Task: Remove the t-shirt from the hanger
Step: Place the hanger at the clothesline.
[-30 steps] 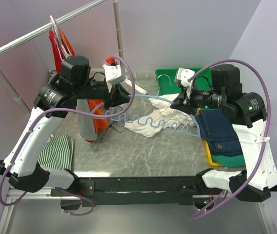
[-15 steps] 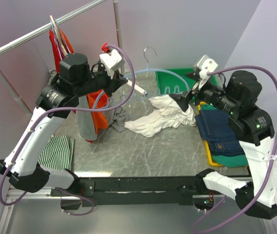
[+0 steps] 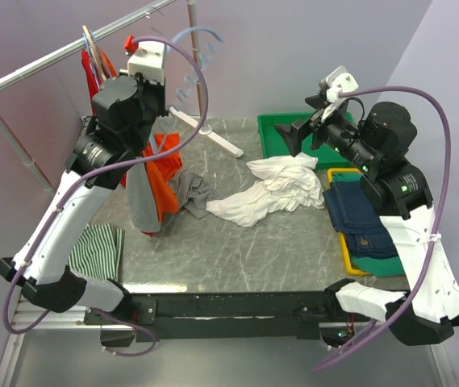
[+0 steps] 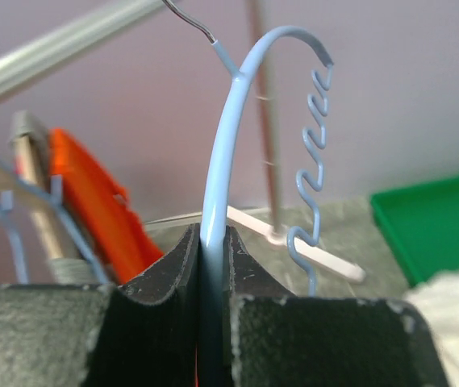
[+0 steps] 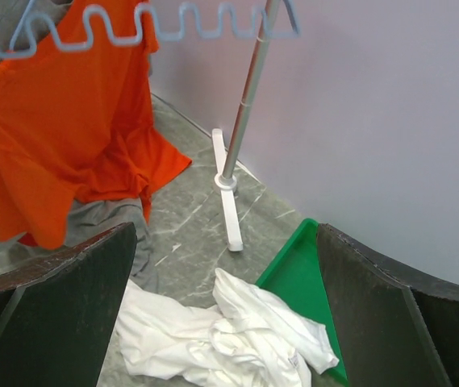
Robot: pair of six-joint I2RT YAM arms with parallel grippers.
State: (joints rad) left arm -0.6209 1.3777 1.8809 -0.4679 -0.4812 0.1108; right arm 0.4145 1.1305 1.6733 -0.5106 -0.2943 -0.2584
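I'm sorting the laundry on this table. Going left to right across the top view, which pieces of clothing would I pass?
Left to right: striped cloth → orange shirt → white t-shirt → jeans.

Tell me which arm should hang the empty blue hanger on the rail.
Left. The left arm's jaws are shut on the blue hanger, raised close beside the rail. The right arm's jaws stand open and empty near the green bin, farther from the rail.
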